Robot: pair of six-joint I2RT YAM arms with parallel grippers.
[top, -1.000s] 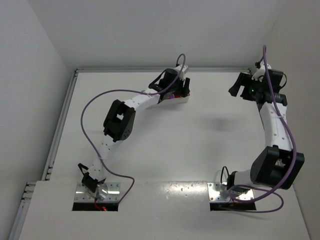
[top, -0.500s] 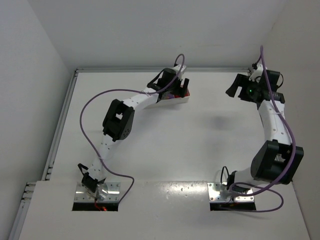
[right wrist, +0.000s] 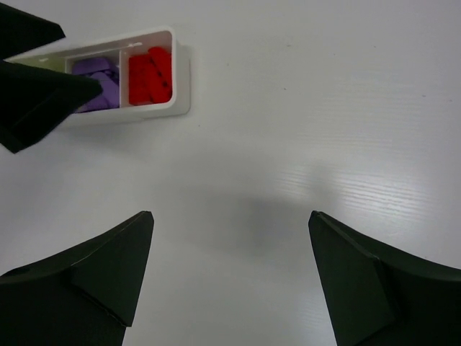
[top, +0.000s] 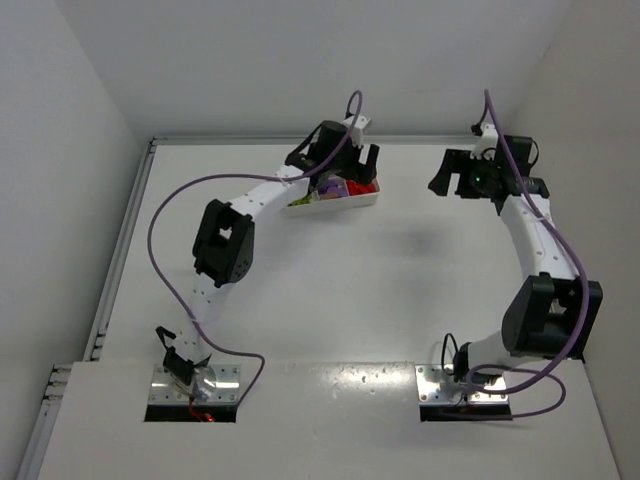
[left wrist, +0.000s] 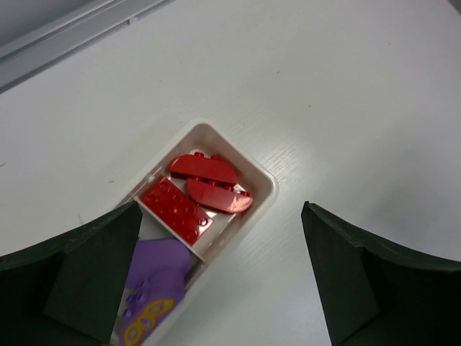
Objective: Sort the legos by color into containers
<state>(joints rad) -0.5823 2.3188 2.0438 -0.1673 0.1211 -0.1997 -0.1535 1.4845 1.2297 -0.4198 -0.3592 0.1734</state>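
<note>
The left gripper (left wrist: 220, 238) is hanging wide open over the tray (left wrist: 268, 189), its two dark, matte, wedge-shaped fingers (left wrist: 94, 277) spread well apart and gripping nothing. The tray is showing as a long, shallow trough of smooth white plastic with rounded corners and thin dividing walls. It is lying directly below this gripper, its end compartment sitting between the fingertips.

In that end compartment the red legos (left wrist: 212, 169) are lying loose. Two are glossy pieces with one curved edge, lying side by side, and a flat studded plate (left wrist: 176, 210) is resting against the divider nearer the left finger. In the next compartment, partly running under that finger, the purple legos (left wrist: 158, 270) are piling up, paler and duller in finish; one is carrying a yellowish marking.

In the top view a lime-green lego (top: 297, 203) is showing at the tray's far left end, too small for its shape to be made out.

The right gripper (right wrist: 230, 238) is also standing fully open and empty above the bare table (right wrist: 324, 108). The table is a white surface with a faint linear grain. From this gripper the tray is lying well apart, ahead and to its left.
</note>
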